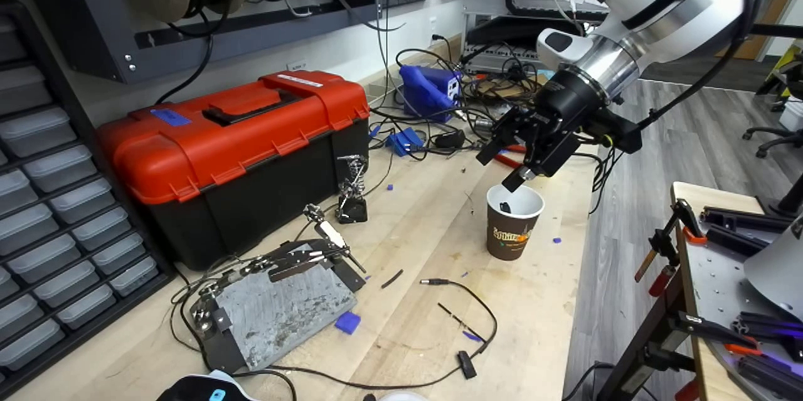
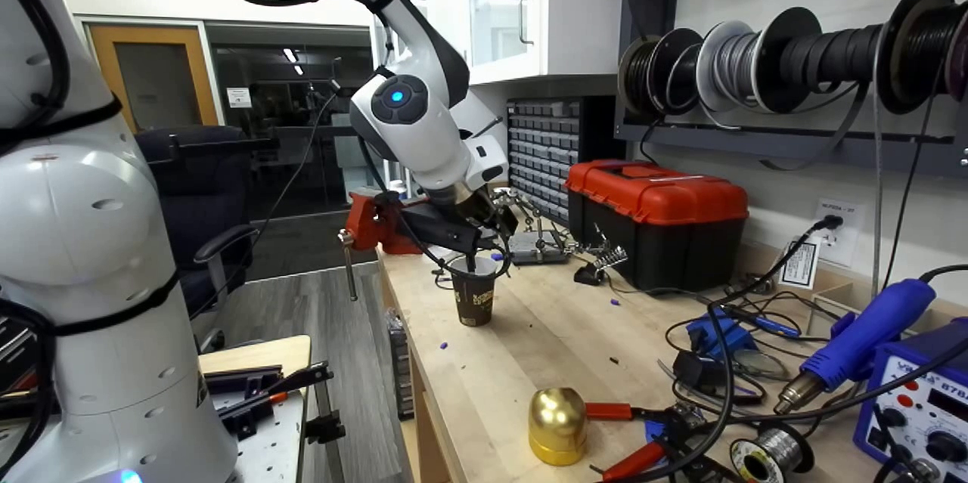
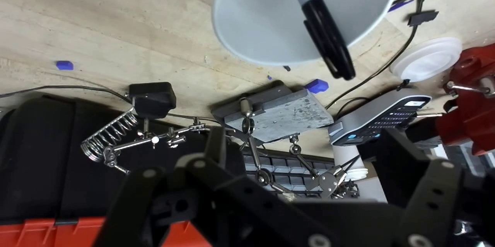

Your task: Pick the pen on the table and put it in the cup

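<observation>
Cluttered tabletop (image 1: 536, 326), red toolbox (image 1: 244, 131) at the wall | tool (image 1: 497, 172): fingers spread wide, nothing held, just above the cup (image 1: 511, 235) | pen (image 3: 319, 22): in cup, aslant, capped end crossing the rim toward the tool | next, probably: withdraw without nudging that end

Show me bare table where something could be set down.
Mostly bare wood, with small scraps, lies between the cup and the coil stand. A bare strip runs between the looping black cable and the floor-side edge of the table. Crowded: around the blue station, with tangled cables and a red-handled tool; above the cup hangs the gripper.
</observation>
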Controlling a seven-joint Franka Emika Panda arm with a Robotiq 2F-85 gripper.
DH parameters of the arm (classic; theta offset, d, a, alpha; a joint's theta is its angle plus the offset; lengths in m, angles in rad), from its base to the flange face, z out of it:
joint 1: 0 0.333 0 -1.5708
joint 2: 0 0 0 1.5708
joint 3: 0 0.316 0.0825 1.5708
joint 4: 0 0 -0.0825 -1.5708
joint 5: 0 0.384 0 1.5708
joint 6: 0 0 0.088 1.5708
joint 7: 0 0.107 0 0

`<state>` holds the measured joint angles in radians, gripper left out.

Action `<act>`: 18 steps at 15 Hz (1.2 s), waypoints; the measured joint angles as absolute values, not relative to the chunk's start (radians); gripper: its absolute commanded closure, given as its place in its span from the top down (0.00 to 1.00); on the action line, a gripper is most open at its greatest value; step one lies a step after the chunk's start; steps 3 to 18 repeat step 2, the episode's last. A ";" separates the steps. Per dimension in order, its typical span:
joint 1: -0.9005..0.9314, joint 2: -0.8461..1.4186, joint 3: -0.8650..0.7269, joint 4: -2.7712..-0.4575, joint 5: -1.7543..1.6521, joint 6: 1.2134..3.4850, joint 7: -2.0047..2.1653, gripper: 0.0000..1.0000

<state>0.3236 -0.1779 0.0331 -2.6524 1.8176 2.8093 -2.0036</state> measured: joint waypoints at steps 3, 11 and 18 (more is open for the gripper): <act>0.324 -0.178 0.033 -2.652 1.818 2.809 -2.003 1.00; 0.324 -0.178 0.033 -2.652 1.818 2.809 -2.003 1.00; 0.324 -0.178 0.033 -2.652 1.818 2.809 -2.003 1.00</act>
